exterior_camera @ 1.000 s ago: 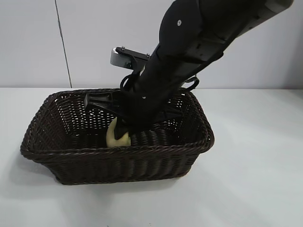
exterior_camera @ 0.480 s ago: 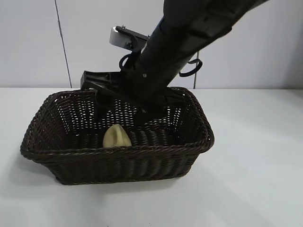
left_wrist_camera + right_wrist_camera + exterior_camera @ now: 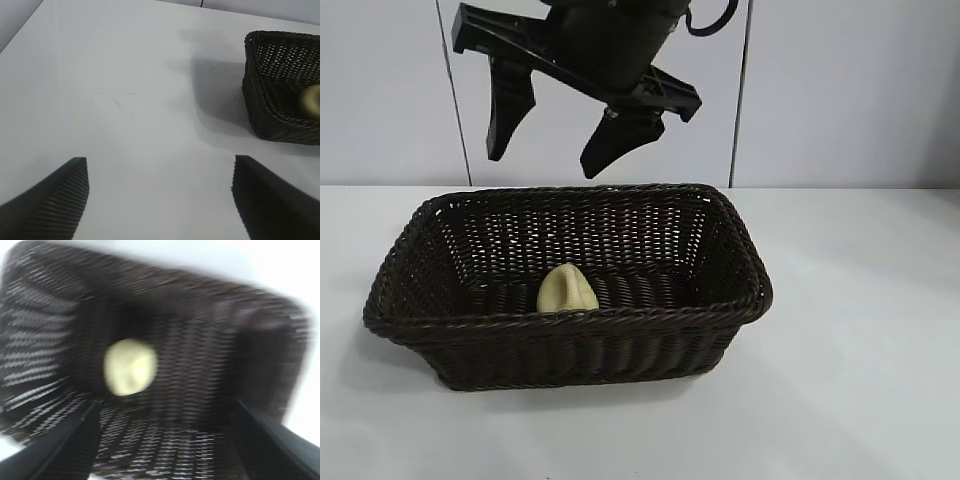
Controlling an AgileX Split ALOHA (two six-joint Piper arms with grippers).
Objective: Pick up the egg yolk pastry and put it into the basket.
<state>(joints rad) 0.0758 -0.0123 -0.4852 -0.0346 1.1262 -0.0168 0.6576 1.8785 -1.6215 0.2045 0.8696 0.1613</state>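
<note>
A white table (image 3: pixel 860 380) before a pale wall carries the basket (image 3: pixel 570 345), with the egg yolk pastry (image 3: pixel 567 291) lying on its floor near the front wall. The right gripper (image 3: pixel 565 140) hangs above it, fingers apart and empty, so the retreat should go straight up, clear of the rim; the left gripper (image 3: pixel 160 200), fingers apart, idles over bare table well left.

We see a pale cream-yellow egg yolk pastry (image 3: pixel 567 290), a dark brown open-weave wicker basket (image 3: pixel 580 345), a plain white table (image 3: pixel 860 380) and a black right gripper (image 3: pixel 560 140).
</note>
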